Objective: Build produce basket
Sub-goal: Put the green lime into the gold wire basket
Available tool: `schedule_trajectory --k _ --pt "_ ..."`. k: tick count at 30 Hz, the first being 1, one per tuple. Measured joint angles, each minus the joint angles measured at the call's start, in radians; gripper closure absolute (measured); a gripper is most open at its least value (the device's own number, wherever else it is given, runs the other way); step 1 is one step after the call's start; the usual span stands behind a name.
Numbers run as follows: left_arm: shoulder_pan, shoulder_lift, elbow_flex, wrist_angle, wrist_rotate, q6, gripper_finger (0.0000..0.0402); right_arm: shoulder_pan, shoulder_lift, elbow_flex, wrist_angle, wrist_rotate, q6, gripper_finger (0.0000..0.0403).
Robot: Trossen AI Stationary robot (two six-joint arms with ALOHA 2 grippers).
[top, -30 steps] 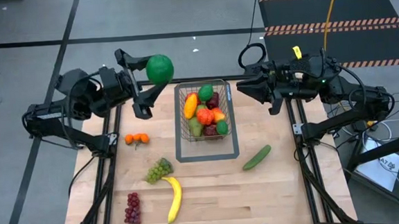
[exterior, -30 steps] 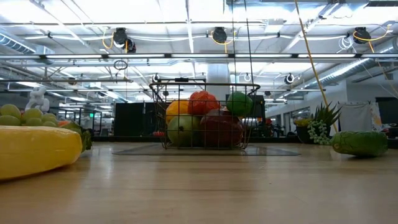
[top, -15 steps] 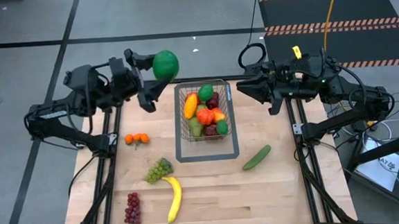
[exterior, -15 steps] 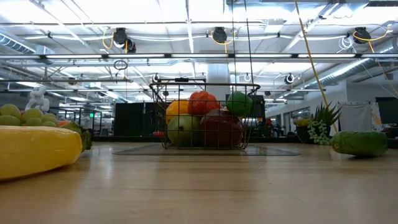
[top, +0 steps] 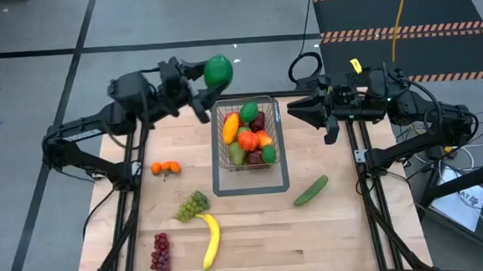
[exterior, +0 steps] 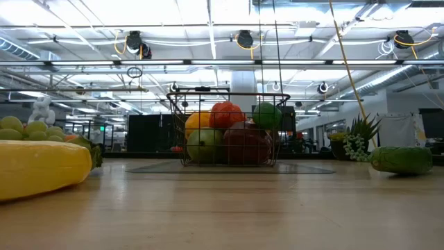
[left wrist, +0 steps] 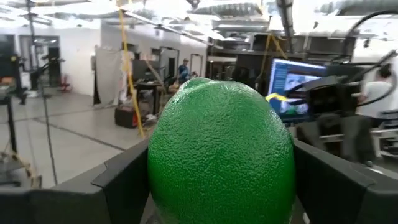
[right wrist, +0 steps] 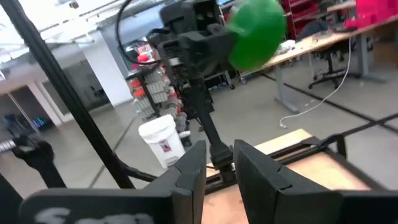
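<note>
1. Produce still out on the table [top: 256, 235] lies toward my left side: the small oranges [top: 166, 167] near the left edge, the green grapes [top: 192, 207] and the banana [top: 210, 241] closer to the middle, and the red grapes [top: 160, 252] at the front. The oranges and the red grapes sit well apart from the rest, so I judge each can be taken alone without knocking a neighbour.
2. My left claw [top: 201, 85] is raised near the far left corner of the basket, spread wide because it is clamped on a round green lime [top: 217, 71]. In the left wrist view the lime [left wrist: 221, 155] fills the gap between both fingers [left wrist: 121, 183], seated deep so it should not roll out while carried.
3. I hold it high, I think, so that it clears the tall wire wall before it goes down.
4. The basket [top: 217, 128] stands just to the right of the lime, in the middle far part of the table, inside a flat grey outline [top: 249, 188]. It is already heaped with an orange mango, red apples, a dark fruit and green pieces.
5. From the low view the pile rises to the rim of the basket [exterior: 173, 111], so a drop from too high could bounce the lime off the heap.
6. The cucumber [top: 310, 190] lies alone right of the basket.
7. My right claw [top: 294, 109] waits beyond the basket's far right corner, fingers drawn narrow and holding nothing, clear of the left arm's path.
</note>
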Motion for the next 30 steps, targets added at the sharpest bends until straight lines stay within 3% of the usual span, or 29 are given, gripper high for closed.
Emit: schedule_trajectory --k 11,21,30 --pt "0.086 0.114 0.000 -0.036 0.000 -0.061 0.0069 -0.049 -0.076 0.000 -0.066 0.000 -0.228 0.0328" --pt "0.119 0.225 0.001 -0.193 0.033 -0.159 0.0069 -0.114 -0.126 0.000 -0.126 0.000 -0.301 0.0328" --pt "0.134 0.396 0.001 -0.247 0.161 -0.335 0.0069 -0.179 -0.127 0.000 -0.154 0.001 -0.330 0.0328"
